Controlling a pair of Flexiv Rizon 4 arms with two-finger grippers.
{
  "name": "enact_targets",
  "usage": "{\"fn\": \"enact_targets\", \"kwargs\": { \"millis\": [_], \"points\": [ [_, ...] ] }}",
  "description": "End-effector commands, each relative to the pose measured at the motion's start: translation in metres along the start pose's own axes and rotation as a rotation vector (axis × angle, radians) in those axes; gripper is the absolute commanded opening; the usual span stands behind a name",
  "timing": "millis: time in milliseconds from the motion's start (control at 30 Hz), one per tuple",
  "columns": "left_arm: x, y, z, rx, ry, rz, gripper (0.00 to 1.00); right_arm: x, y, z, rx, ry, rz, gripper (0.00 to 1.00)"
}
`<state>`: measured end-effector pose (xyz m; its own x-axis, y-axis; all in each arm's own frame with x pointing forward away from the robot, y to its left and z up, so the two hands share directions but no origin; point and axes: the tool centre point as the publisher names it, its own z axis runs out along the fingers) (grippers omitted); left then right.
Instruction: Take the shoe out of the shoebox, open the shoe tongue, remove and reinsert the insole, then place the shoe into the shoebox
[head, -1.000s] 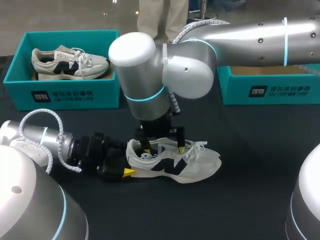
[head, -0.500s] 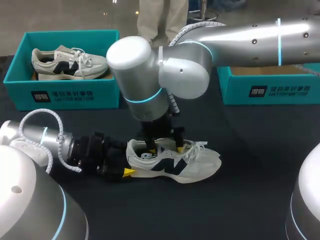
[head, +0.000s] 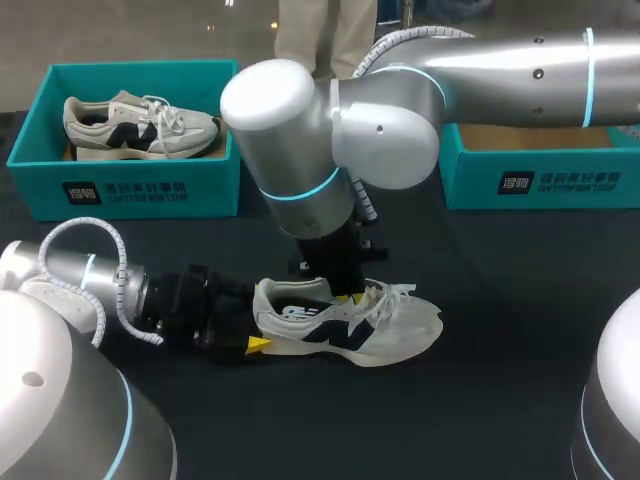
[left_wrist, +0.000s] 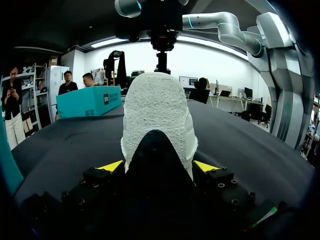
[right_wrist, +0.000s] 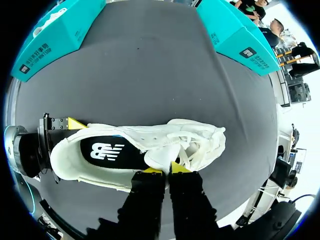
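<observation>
A white and black shoe (head: 350, 325) lies on its sole on the dark table, toe to the right. My left gripper (head: 255, 322) holds its heel (left_wrist: 157, 115) from behind, one yellow-tipped finger (left_wrist: 111, 166) on each side, both touching. My right gripper (head: 348, 296) comes down from above and is shut on the end of the white tongue (right_wrist: 161, 161), at the shoe's opening. The black insole (right_wrist: 107, 150) with a white logo lies inside the shoe (right_wrist: 150, 145). The laces are loose over the forefoot.
A teal shoebox (head: 125, 185) at the back left holds a second matching shoe (head: 140, 125). Another teal shoebox (head: 540, 180) stands at the back right, partly behind my right arm. Bare dark tabletop lies in front of and to the right of the shoe.
My right gripper's fingers have closed from wide apart to pinched together and shifted right along the shoe's opening onto the tongue. The left gripper and the shoe have stayed put.
</observation>
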<state>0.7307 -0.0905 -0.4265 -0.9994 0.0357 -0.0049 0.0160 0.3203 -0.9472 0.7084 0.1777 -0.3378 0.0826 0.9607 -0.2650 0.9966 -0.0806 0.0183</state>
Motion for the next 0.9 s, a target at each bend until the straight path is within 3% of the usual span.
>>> {"fn": "enact_targets", "kwargs": {
  "millis": [33, 300, 467, 567, 900],
  "points": [
    [0.001, 0.0, -0.001, -0.002, 0.001, -0.001, 0.0, -0.02, -0.015, -0.009, -0.077, 0.016, 0.183, 0.0],
    [0.001, 0.0, -0.001, -0.002, 0.001, -0.001, 0.0, -0.039, -0.015, -0.018, -0.082, 0.014, 0.214, 0.0],
    [0.001, 0.0, -0.001, -0.002, 0.001, -0.001, 0.0, -0.03, -0.01, -0.024, -0.09, 0.037, 0.195, 0.25],
    [0.001, 0.0, -0.001, -0.002, 0.001, -0.001, 0.0, -0.023, -0.009, -0.025, -0.093, 0.044, 0.179, 0.34],
    [0.001, 0.0, -0.001, -0.002, 0.001, -0.001, 0.0, -0.007, -0.001, -0.014, -0.08, 0.075, 0.138, 0.39]
  ]
}}
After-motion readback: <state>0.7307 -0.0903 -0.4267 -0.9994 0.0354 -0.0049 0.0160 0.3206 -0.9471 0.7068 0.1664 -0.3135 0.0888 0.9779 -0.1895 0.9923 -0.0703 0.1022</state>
